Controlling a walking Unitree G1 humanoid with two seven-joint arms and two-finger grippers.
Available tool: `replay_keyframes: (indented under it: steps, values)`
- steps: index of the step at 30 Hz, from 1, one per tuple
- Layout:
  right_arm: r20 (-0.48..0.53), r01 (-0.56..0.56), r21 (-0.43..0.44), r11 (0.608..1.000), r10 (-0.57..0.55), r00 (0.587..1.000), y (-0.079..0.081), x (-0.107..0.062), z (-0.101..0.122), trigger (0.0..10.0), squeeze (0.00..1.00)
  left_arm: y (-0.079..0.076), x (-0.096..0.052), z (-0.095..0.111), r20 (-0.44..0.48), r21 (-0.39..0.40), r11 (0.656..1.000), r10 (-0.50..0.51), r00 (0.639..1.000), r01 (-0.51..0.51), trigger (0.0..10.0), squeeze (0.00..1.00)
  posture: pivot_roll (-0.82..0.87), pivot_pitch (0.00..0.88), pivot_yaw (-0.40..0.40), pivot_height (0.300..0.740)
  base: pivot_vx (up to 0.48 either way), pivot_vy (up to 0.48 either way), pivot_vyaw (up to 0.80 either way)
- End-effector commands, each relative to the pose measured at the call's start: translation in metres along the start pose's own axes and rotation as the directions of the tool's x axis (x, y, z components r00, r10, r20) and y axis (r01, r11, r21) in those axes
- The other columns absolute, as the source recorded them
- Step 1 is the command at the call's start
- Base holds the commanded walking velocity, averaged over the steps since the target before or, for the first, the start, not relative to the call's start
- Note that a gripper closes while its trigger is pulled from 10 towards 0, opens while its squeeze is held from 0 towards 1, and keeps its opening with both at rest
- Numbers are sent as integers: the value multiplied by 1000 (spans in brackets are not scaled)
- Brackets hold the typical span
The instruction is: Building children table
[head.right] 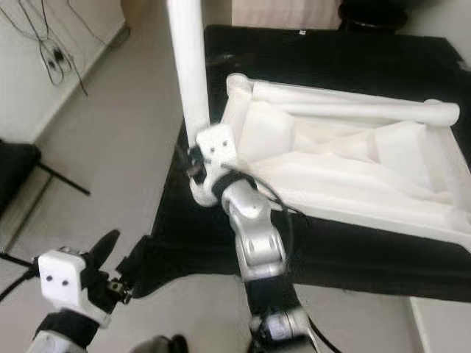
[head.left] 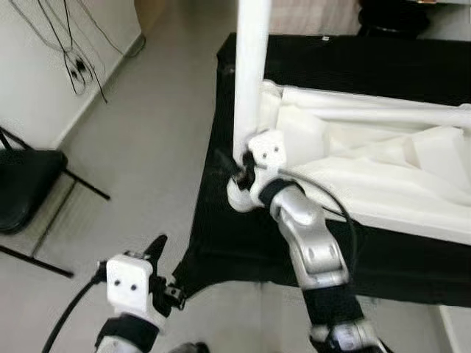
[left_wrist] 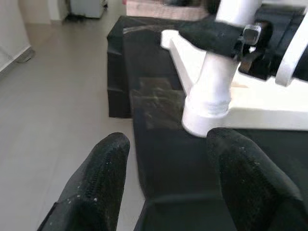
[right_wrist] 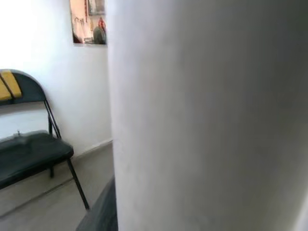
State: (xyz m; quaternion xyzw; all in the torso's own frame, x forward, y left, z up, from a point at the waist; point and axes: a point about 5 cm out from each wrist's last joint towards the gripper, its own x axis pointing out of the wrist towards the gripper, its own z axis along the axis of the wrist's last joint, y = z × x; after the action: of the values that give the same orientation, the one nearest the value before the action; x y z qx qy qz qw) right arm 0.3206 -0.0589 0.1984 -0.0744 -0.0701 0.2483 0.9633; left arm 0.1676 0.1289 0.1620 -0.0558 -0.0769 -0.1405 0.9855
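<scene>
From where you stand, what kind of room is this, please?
Probably a plain room in a home or workspace, used for assembling furniture: an upside-down white table lies on a black-covered surface, a folding chair stands by the wall, and cables hang there.

A plain room — folding chair point(head.left: 26, 187), wall cables point(head.left: 77, 70), grey floor point(head.left: 147, 132).
</scene>
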Motion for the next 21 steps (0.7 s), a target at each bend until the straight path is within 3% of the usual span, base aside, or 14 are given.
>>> replay_keyframes:
  steps: [1, 3, 4, 6, 7, 8, 9, 10, 14, 16, 17, 18, 20, 21]
  values:
    - [-117, -27, 55, 998, 33, 993, 24, -1, -27, 0, 0, 2, 0, -5, -20, -6, 1000, 2, 1000, -2, 10000, 0, 74, 190, -3, 740, 0, 0, 0]
    - [-117, -44, 56, 997, 50, 992, 24, 3, -27, 0, 0, 2, 0, -6, -20, -7, 1000, 1, 1000, -1, 10000, 0, 76, 189, -7, 740, 0, 0, 0]
    - [-111, -64, 58, 996, 70, 991, 24, 8, -25, 2745, 0, 2, 1, -6, -18, -5, 1000, 4, 1000, -5, 10000, 0, 77, 189, -7, 740, 0, 0, 0]
    - [-111, -64, 58, 996, 70, 991, 24, 8, -25, 2745, 0, 2, 1, -6, -18, -5, 1000, 4, 1000, -5, 10000, 0, 77, 189, -7, 740, 0, 0, 0]
    - [-104, -106, 84, 991, 114, 988, 25, 13, -23, 10000, 0, 3, 1, -5, -16, -4, 1000, 11, 1000, -11, 10000, 0, 77, 189, -6, 740, 0, 0, 0]
    - [-70, -195, 124, 973, 205, 976, 29, 19, -19, 10000, 0, 3, 1, -5, -14, -3, 1000, 15, 1000, -15, 10000, 0, 78, 193, -6, 740, 0, 0, 0]
    - [-70, -195, 124, 973, 205, 976, 29, 19, -19, 10000, 0, 3, 1, -5, -14, -3, 1000, 15, 1000, -15, 10000, 0, 78, 193, -6, 740, 0, 0, 0]
    - [2, -341, 192, 920, 347, 938, 33, 25, -7, 10000, 1000, 2, 0, -4, -13, -4, 1000, 15, 1000, -15, 10000, 0, 81, 195, -5, 740, 0, 0, 0]
    - [64, -449, 197, 871, 446, 893, 29, 33, 6, 10000, 1000, 1, 0, -4, -14, -7, 1000, 10, 1000, -10, 10000, 0, 84, 200, -4, 740, 0, 0, 0]
    - [107, -546, 178, 819, 535, 838, 25, 36, 18, 10000, 1000, 0, 0, -3, -14, -8, 1000, 8, 1000, -8, 10000, 0, 86, 206, -6, 740, 0, 0, 0]
    - [107, -546, 178, 819, 535, 838, 25, 36, 18, 10000, 1000, 0, 0, -3, -14, -8, 1000, 8, 1000, -8, 10000, 0, 86, 206, -6, 740, 0, 0, 0]
    - [110, -584, 165, 795, 573, 812, 24, 35, 22, 10000, 1000, 0, -1, -3, -14, -8, 1000, 8, 1000, -8, 10000, 0, 86, 206, -6, 740, 0, 0, 0]
    - [110, -584, 165, 795, 573, 812, 24, 35, 22, 10000, 1000, 0, -1, -3, -14, -8, 1000, 8, 1000, -8, 10000, 0, 86, 206, -6, 740, 0, 0, 0]
    - [100, -658, 104, 745, 651, 753, 22, 35, 26, 10000, 627, -1, -1, -3, -14, -8, 1000, 8, 1000, -8, 10000, 0, 93, 211, -7, 740, 0, 0, 0]
